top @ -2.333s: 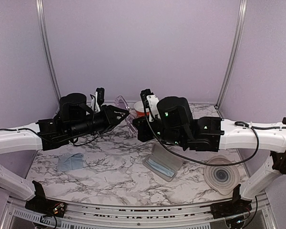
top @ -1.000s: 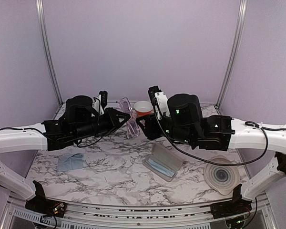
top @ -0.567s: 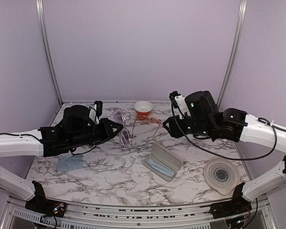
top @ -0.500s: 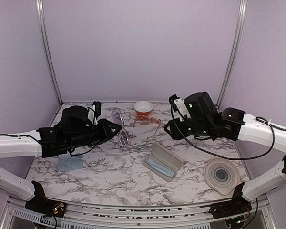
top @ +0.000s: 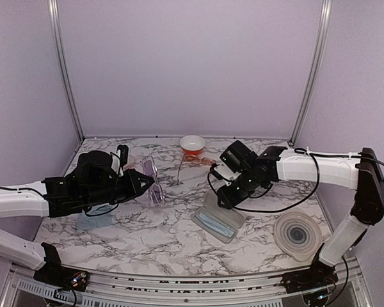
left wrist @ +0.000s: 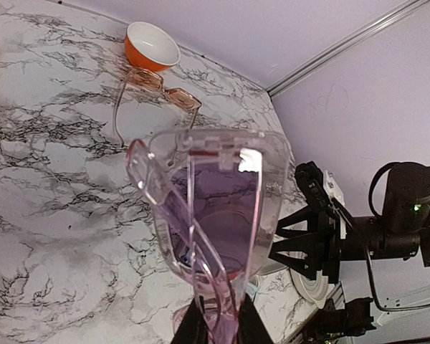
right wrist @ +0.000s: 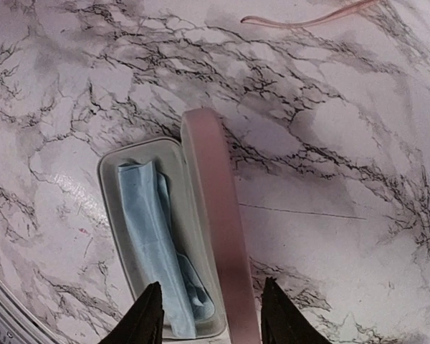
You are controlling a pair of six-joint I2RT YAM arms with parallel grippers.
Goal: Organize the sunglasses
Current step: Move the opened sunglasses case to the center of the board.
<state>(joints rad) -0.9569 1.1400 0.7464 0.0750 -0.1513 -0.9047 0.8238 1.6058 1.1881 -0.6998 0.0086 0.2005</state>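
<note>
right tool [top: 220, 194]: moved from left tool [top: 147, 185] to over open case [right wrist: 213, 208] | left tool: lowered with purple sunglasses [left wrist: 222, 201]

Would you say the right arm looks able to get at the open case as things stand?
Probably yes: the right gripper hangs just above the open case, jaws apart over its raised lid, with nothing in between.

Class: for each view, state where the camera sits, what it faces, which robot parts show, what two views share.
Top external: above, behind the robot, facing the table; left arm and right arm show.
Left wrist: on the left arm, facing pale sunglasses in the left gripper.
Right wrist: above the open case; right gripper shows.
Shared: top and left wrist show the orange bowl.
</note>
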